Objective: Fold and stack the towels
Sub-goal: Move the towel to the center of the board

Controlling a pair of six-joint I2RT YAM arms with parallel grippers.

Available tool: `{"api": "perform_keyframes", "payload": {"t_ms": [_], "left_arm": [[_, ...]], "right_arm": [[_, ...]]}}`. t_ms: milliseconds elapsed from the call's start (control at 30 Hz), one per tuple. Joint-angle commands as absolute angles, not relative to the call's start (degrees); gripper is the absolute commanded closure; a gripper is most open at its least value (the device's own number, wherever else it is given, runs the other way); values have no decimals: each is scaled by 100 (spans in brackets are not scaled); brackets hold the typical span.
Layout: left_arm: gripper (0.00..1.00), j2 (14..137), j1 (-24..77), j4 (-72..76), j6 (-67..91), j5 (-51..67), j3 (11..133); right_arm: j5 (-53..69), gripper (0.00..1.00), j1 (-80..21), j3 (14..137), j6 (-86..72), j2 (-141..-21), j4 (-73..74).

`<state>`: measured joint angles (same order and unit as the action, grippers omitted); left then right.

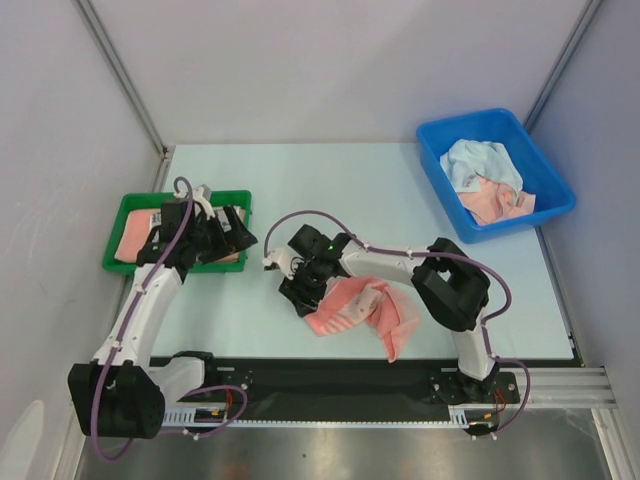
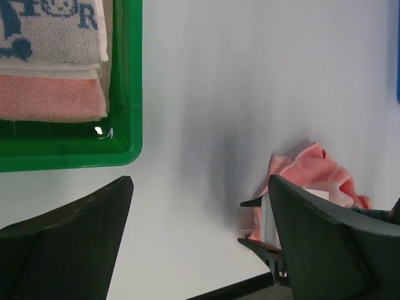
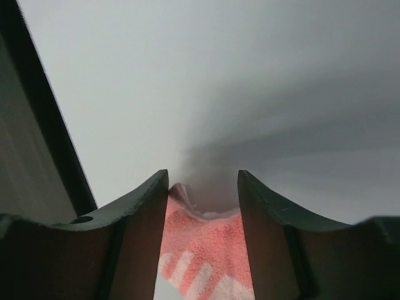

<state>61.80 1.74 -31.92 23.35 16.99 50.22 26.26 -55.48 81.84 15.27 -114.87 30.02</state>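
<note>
A salmon-pink towel with white stripes [image 1: 362, 308] lies crumpled on the table in front of the right arm. My right gripper [image 1: 300, 292] is at its left edge, low over the table. In the right wrist view the gripper [image 3: 203, 181] is open, and the towel's edge [image 3: 206, 244] lies between the two fingers. My left gripper [image 1: 230, 232] hovers over the right end of the green tray [image 1: 130, 203], open and empty [image 2: 200, 187]. Folded towels are stacked in the tray: navy-and-white patterned [image 2: 50, 31] on top, salmon-pink [image 2: 50, 97] below. The crumpled towel [image 2: 319, 172] also shows in the left wrist view.
A blue bin [image 1: 540, 175] at the back right holds a pale crumpled towel [image 1: 480, 165] and a pink one [image 1: 490, 203]. A black strip [image 1: 330, 375] runs along the near table edge by the arm bases. Grey walls enclose the table.
</note>
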Motion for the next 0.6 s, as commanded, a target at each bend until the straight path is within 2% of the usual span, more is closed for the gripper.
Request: {"api": "perform_keyframes", "payload": {"t_ms": [0,67,100,167,367,567], "left_arm": [[5,5994,114,-2988,2188,1907,4939],[6,6003,114,-2953,2171,1951,4948],[7,6003,123,-2936,2145,2029,4940],[8,5985,123,-2848,2013,2170,4904],[10,6099,210,-2690,1846,2478,4878],[10,6582,1421,-2435,1784,2189,5027]], "right_arm": [[2014,47,-5599,8051,1495,-11312,2945],[1890,61,-5607,7797,1320,-11022,2708],[1733,82,-5607,7709,1257,-10908,2585],[1661,100,-5590,7507,1056,-10619,2347],[1434,100,-4932,7269,45,-9942,2110],[1652,100,-3842,6926,-984,-9633,1785]]}}
